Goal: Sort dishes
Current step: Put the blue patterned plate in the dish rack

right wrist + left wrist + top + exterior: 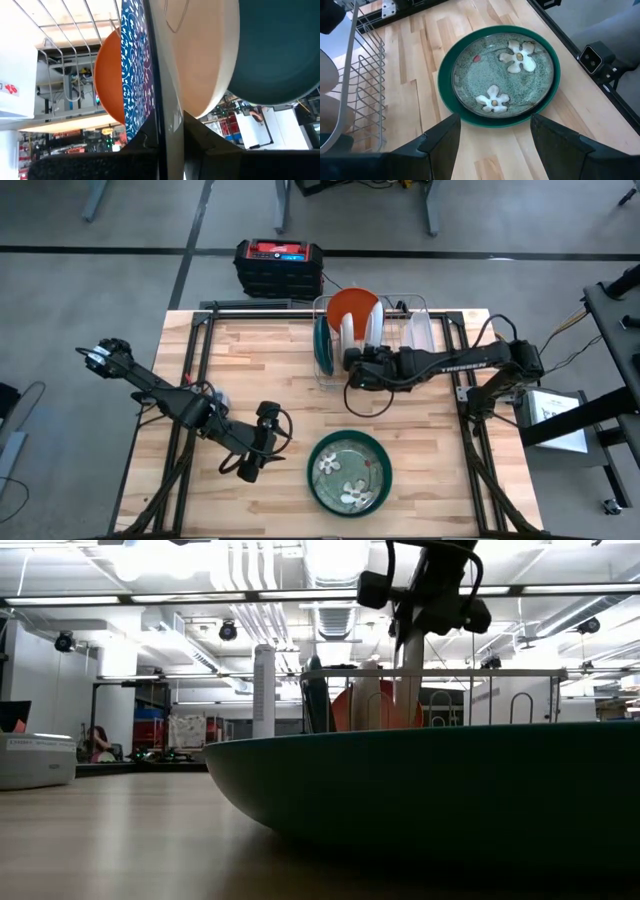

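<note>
Dishes are split between two spots: several stand on edge in the silver wire rack (372, 340) at the table's 12 o'clock side, and an olive green floral plate (349, 470) rests inside a dark green bowl (318, 480) near the 6 o'clock edge of the wooden table (260, 360). In the rack, an orange plate (352, 304) stands farthest back, with a dark green dish (322, 342) at the rack's 9 o'clock end and a white dish (350, 330) next to it. The right gripper (356, 365) reaches into the rack from 3 o'clock; in its wrist view the fingers (170, 125) are closed tight on the thin edge of a dish standing upright between a blue patterned plate (134, 75) and a pale cream bowl (205, 55). The left gripper (250, 470) hovers just at 9 o'clock of the dark green bowl, its fingers (440, 145) spread wide and holding nothing, aimed at the floral plate.
</note>
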`<state>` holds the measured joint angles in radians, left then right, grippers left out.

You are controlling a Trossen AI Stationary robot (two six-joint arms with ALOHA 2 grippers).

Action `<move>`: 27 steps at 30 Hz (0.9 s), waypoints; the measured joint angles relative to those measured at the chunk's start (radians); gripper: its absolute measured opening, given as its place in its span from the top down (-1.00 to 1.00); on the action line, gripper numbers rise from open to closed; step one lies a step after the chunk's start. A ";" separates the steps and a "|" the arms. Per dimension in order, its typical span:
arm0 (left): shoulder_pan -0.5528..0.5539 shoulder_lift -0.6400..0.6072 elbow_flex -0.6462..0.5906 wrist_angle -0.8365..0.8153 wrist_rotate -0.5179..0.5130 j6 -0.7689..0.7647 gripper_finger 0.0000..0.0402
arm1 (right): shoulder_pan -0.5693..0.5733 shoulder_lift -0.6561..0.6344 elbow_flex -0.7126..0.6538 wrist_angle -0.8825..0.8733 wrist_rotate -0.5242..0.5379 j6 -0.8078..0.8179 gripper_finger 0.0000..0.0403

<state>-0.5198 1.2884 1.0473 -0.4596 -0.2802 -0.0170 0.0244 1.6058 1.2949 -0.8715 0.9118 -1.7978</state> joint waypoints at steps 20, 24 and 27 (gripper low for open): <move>0.000 0.000 0.000 -0.001 0.000 0.000 -0.15 | -0.006 0.000 -0.007 0.075 0.003 -0.007 0.89; 0.000 0.000 0.000 -0.002 0.000 0.000 -0.15 | -0.012 -0.001 -0.007 0.072 -0.004 -0.007 0.89; 0.000 0.000 0.000 -0.002 0.000 0.000 -0.15 | -0.016 0.000 -0.008 0.070 -0.001 -0.007 0.89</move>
<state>-0.5199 1.2884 1.0472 -0.4618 -0.2803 -0.0166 0.0085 1.6054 1.2873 -0.8017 0.9112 -1.8050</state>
